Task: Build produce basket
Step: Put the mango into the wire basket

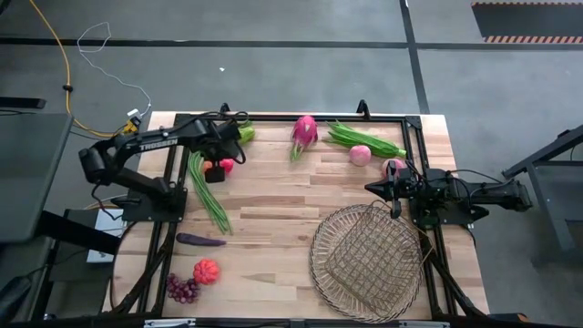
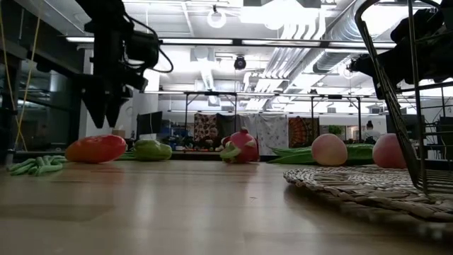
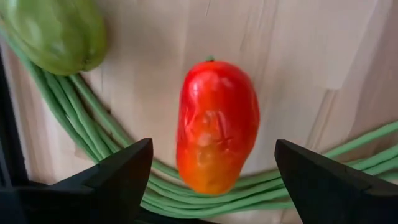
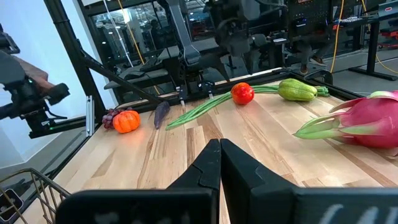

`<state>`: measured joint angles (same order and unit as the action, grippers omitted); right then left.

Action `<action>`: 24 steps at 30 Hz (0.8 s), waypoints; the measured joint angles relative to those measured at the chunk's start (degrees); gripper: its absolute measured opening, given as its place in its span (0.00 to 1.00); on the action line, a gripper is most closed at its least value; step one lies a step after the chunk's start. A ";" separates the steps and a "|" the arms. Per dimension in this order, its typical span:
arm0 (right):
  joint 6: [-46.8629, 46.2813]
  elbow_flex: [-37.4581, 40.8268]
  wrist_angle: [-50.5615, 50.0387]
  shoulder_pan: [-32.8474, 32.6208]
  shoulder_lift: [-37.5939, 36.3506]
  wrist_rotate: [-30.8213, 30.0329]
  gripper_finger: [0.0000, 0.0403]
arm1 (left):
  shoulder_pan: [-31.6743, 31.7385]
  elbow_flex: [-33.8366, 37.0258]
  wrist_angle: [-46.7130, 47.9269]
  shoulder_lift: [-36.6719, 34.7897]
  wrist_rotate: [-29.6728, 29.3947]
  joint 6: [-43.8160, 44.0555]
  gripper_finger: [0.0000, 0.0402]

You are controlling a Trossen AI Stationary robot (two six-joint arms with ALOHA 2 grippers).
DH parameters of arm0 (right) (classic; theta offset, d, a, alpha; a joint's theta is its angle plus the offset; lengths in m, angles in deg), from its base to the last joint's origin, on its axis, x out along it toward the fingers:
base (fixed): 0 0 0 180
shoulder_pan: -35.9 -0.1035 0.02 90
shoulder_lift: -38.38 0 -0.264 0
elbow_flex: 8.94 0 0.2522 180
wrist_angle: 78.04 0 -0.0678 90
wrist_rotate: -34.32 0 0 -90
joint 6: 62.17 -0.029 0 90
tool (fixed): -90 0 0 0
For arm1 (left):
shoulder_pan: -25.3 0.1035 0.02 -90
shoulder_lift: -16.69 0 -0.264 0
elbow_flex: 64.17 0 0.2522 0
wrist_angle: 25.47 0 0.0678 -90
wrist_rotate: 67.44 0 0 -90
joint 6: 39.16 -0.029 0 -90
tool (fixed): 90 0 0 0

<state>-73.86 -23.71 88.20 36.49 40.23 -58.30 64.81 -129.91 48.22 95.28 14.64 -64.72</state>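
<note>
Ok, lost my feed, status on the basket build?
Left gripper open over red pepper. Right gripper shut, holding nothing, by basket. Basket without produce. Nothing in the way.

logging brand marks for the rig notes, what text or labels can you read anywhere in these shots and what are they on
"TROSSEN": white letters on the upper link of the left arm, read in the high view.
Nothing else is readable: the produce, the basket and the table show no labels, and the hangings in the room behind are too blurred to read.
</note>
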 joint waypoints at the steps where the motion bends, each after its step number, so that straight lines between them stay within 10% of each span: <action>1: 0.00 -0.01 0.00 -0.01 0.00 0.01 0.00 | 0.32 0.00 0.00 0.79 0.08 -0.43 0.82; 24: 0.00 -0.01 0.00 0.01 0.00 0.01 0.00 | 2.20 0.02 -1.04 17.51 -0.63 -0.22 0.82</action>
<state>-73.86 -23.71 88.21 36.50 40.23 -58.29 67.01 -129.89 47.17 112.79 14.01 -64.94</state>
